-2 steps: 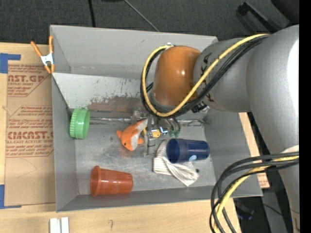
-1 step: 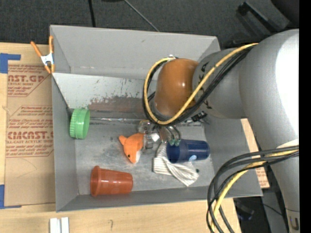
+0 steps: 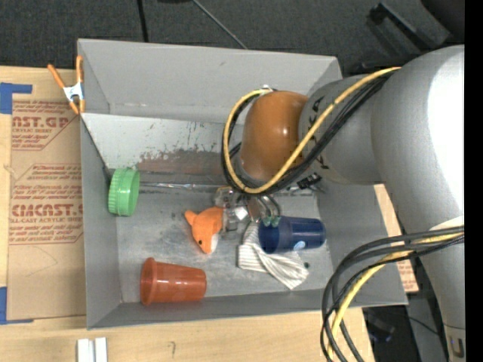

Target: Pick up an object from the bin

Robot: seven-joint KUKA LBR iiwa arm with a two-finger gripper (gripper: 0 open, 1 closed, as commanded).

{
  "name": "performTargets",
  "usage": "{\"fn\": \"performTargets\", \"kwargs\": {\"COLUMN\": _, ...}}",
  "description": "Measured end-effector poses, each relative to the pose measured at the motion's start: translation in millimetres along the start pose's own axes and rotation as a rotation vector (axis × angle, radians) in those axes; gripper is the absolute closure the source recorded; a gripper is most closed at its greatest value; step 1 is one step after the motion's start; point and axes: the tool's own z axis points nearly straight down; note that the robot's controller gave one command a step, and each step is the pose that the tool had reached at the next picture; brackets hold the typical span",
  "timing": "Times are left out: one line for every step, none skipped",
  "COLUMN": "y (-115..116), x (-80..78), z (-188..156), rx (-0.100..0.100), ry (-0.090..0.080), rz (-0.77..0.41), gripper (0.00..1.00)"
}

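My gripper shows below the orange wrist cover, low over the middle of the bin floor. Just to its left lies a small orange toy fish, its tail end touching or nearly touching the gripper. To the gripper's lower right lies a dark blue cylinder on its side, resting on a white striped cloth. Whether anything sits inside the gripper is hidden by the cover.
A green round lid leans against the bin's left wall. A red-orange plastic cup lies on its side near the front left corner. The arm and its yellow and black cables cover the bin's right part.
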Motion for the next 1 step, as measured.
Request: {"fn": "performTargets", "kwargs": {"y": -13.5, "x": -1.6, "z": -178.4, "rx": 0.003, "ry": -0.007, "rz": -0.098, "gripper": 1.0}}
